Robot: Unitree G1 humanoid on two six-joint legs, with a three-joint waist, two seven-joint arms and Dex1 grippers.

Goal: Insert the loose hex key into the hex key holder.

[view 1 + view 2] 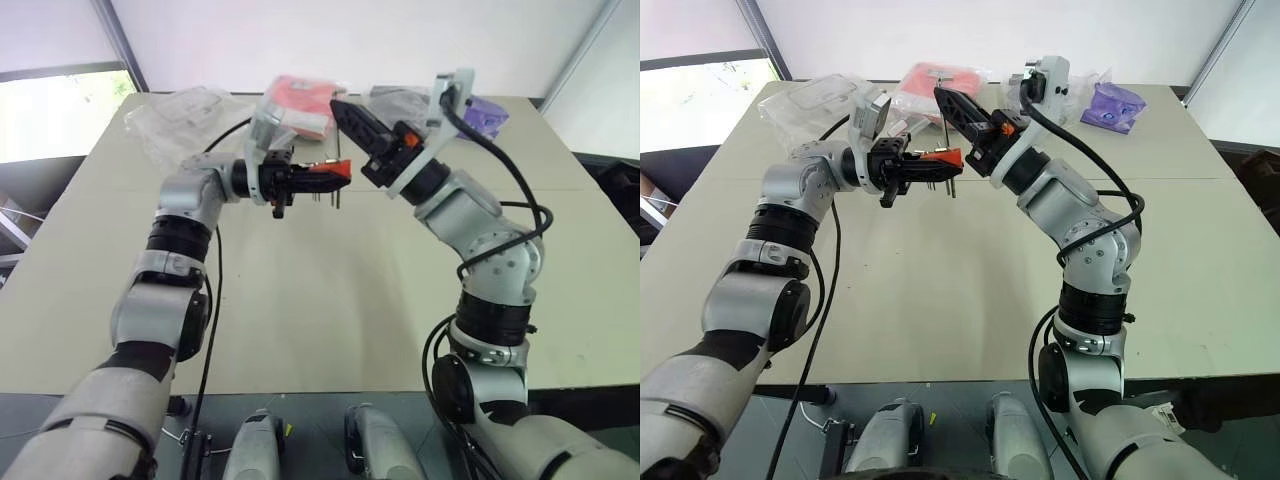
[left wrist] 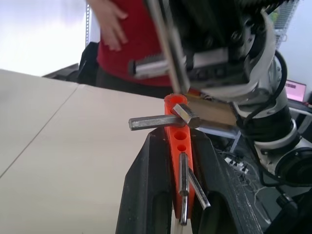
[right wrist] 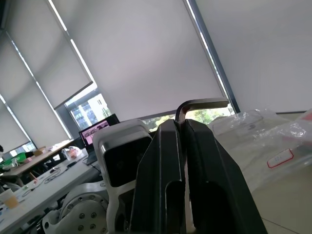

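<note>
My left gripper [image 1: 318, 178] is held above the table, pointing right, shut on the hex key holder [image 1: 337, 170], a red block. In the left wrist view the holder [image 2: 176, 139] sits between the black fingers [image 2: 146, 185], with several grey keys sticking out of it. My right gripper [image 1: 338, 104] hovers just above and to the right of the holder, angled up and away. It is shut on the loose hex key [image 3: 201, 104], whose short bent end pokes out past the fingertips. The key's long shank [image 2: 165, 46] slants down to the holder's top end; I cannot tell if it touches.
At the far side of the beige table [image 1: 330, 300] lie a flat red packet [image 1: 300, 105], clear plastic bags [image 1: 185, 110] and a purple packet [image 1: 485, 118]. A person in a red top [image 2: 122, 29] stands beyond the table.
</note>
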